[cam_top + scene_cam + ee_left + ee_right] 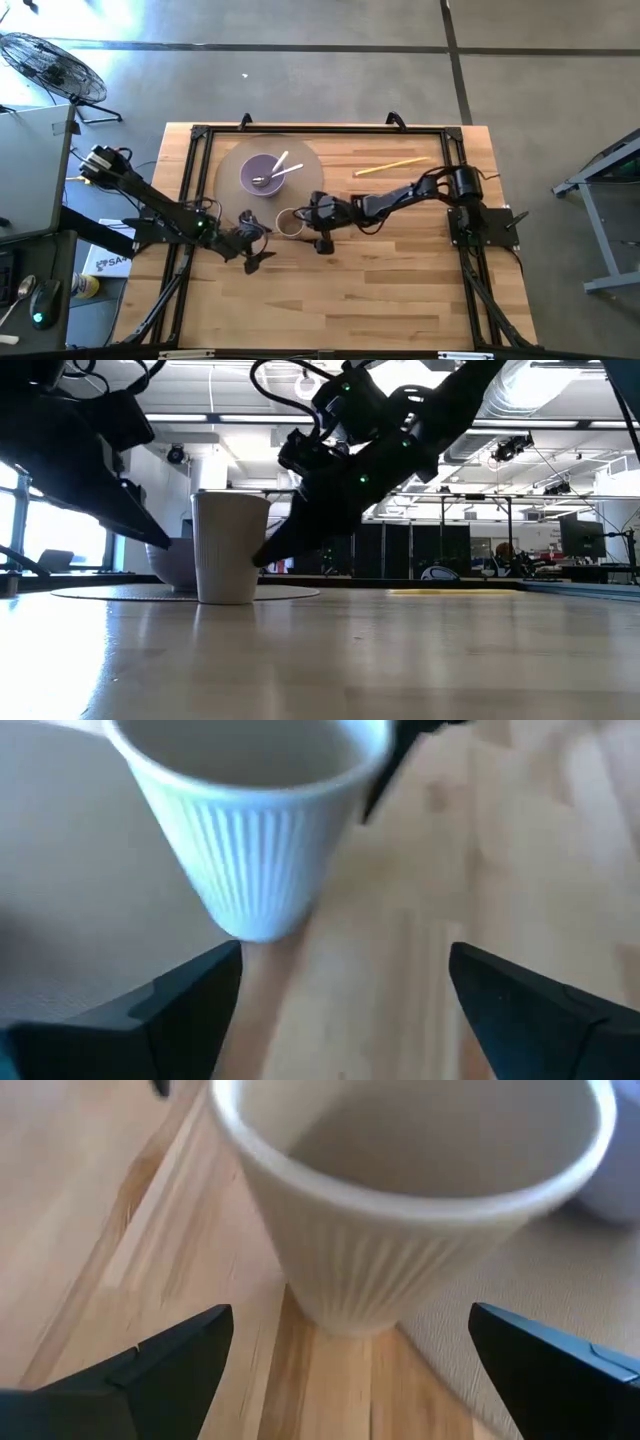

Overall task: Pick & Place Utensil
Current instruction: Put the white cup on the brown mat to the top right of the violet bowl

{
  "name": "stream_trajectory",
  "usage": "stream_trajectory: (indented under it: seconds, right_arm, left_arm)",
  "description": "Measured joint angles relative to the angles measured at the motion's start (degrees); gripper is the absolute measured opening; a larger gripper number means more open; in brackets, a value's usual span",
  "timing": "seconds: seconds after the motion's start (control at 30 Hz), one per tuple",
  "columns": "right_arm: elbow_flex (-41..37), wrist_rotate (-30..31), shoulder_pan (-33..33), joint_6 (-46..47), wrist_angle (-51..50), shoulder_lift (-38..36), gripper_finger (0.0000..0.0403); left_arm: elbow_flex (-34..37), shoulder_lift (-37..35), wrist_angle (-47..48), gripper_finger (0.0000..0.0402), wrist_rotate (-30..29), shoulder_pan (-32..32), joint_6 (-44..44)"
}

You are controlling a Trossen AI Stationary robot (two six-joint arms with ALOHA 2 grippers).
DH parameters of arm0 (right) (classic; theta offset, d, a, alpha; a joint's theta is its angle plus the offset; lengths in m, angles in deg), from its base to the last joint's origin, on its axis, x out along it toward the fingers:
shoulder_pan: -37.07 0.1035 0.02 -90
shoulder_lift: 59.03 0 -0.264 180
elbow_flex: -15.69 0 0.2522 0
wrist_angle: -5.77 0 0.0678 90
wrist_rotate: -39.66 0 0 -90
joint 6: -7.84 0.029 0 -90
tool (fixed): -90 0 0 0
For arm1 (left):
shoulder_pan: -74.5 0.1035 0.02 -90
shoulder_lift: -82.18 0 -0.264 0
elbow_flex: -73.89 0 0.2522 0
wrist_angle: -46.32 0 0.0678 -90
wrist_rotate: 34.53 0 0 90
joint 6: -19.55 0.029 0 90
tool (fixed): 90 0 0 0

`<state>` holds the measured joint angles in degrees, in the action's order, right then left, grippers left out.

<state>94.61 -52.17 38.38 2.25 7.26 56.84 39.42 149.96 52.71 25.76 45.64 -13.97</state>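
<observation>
Table [400, 270] is carrying a round mat [228, 170] with a purple bowl [262, 174] holding two pale utensils [284, 167]. Ribbed cup [290, 224] is standing upright at the mat's edge. Left claw [256, 237] and right claw [317, 214] are flanking it, both spread wide, gripping nothing. Yellow stick [392, 166] is lying well apart.

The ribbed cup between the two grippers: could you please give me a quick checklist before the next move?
1. Ribbed cup upright at the round mat's edge: ok.
2. Left gripper open, cup not between its fingers: ok.
3. Right gripper open, facing the cup, nothing held: ok.
4. Cup looks empty: ok.
5. Utensils resting in the purple bowl: ok.
6. Yellow utensil lying free on the table: ok.
</observation>
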Motion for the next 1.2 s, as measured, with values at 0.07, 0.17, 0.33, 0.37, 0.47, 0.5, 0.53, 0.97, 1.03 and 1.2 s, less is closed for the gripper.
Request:
stream_trajectory:
  seconds: [0.07, 0.17, 0.33, 0.37, 0.47, 0.5, 0.53, 0.97, 1.03, 1.2]
  right_arm:
    - [0.0, 0.0, 0.0, 0.0, -2.1, -0.4, 0.0399]
    - [0.0, 0.0, 0.0, 0.0, -4.3, -0.9, 0.0398]
    - [0.0, 0.1, 0.0, 0.4, -5.6, -0.9, 0.0398]
    - [0.0, 0.1, 0.0, 0.4, -5.6, -0.9, 0.0398]
    - [0.0, 0.3, 0.0, 0.5, -6.0, -0.9, 0.0398]
    - [0.0, 0.6, 0.0, 0.5, -6.0, -0.9, 0.0398]
    - [0.0, 1.1, 0.0, 0.5, -6.0, -0.9, 0.0398]
    - [0.0, 1.7, 0.0, 0.6, -5.4, -0.9, 0.0398]
    - [0.0, 1.7, 0.0, 0.5, -5.3, -0.9, 0.0398]
    - [0.0, 1.4, 0.0, 0.6, -5.2, -0.9, 0.0398]
  left_arm:
    - [0.0, 1.7, -0.6, 0.0359, -3.3, 0.0, -0.2]
    - [0.0, 4.2, -2.4, 0.0365, -7.4, 0.0, -0.2]
    - [0.0, 5.6, -3.7, 0.0365, -13.7, 0.0, 0.1]
    - [0.0, 5.6, -3.6, 0.0365, -14.5, 0.0, 0.1]
    - [0.0, 5.6, -3.6, 0.0365, -14.7, 0.0, -0.3]
    - [0.0, 5.6, -3.6, 0.0365, -14.6, 0.0, -0.7]
    - [0.0, 5.6, -3.6, 0.0367, -14.1, 0.0, -1.3]
    - [0.0, 15.2, -16.5, 0.0395, -14.3, 1.5, 5.1]
    - [0.0, 16.6, -19.0, 0.0395, -13.2, 2.4, 6.1]
    - [0.0, 19.3, -23.7, 0.0395, -12.0, 5.2, 6.0]
